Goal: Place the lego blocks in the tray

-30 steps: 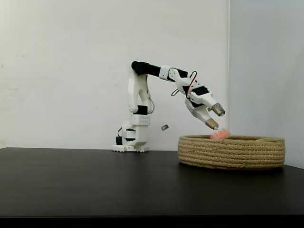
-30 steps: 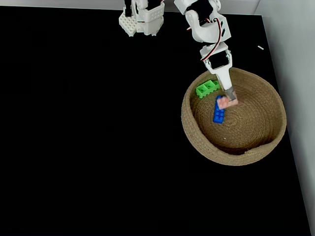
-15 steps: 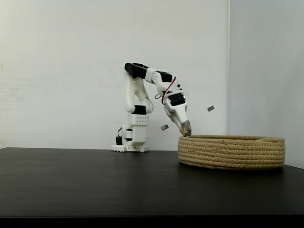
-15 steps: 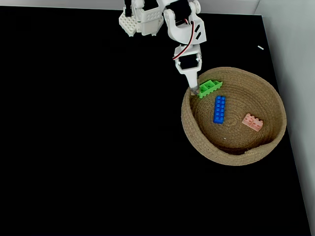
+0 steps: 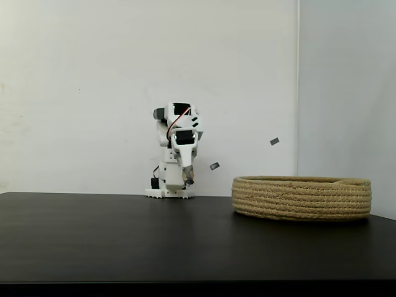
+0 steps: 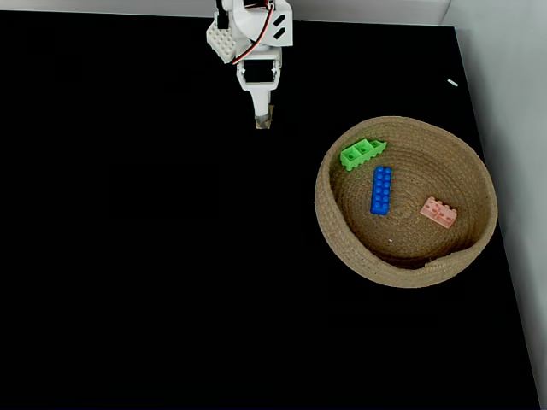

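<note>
The white arm (image 5: 176, 133) is folded up small by the back edge of the black desk (image 6: 154, 256). Its gripper (image 6: 263, 122) points down at the desk, and the fingers (image 5: 187, 176) are pressed together with nothing between them.

The round rope tray (image 6: 342, 248) sits on the right side of the desk when seen from above, well apart from the gripper. Its right rim is near the desk's right edge. All three lego blocks lie inside it. The green block (image 6: 361, 153) leans on the inner wall at the upper left. The blue block (image 6: 381, 190) lies flat just below the green one, near the middle. The pink block (image 6: 438, 212) lies off to the right, apart from the other two.

From the side, the low wall of the tray (image 5: 302, 198) hides the blocks. The left and front parts of the desk are bare and dark, with lots of room. A white wall (image 5: 80, 80) stands behind the arm.
</note>
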Available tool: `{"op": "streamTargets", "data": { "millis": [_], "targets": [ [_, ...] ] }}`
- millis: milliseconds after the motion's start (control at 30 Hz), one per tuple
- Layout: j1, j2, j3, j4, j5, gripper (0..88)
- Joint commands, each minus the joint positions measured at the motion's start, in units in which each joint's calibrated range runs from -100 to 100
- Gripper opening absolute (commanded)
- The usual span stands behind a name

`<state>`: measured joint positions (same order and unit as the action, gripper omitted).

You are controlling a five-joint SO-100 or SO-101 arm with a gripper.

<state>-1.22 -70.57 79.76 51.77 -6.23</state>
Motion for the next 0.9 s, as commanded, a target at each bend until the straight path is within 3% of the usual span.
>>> {"op": "streamTargets", "data": {
  "millis": [0,300,867],
  "targets": [
    [2.8,-14.1,7.4,0.7,3.2,0.0],
    [5.2,-28.2,15.7,6.9,7.5,0.0],
    [5.1,-28.2,15.7,6.8,6.3,0.0]
  ]
}}
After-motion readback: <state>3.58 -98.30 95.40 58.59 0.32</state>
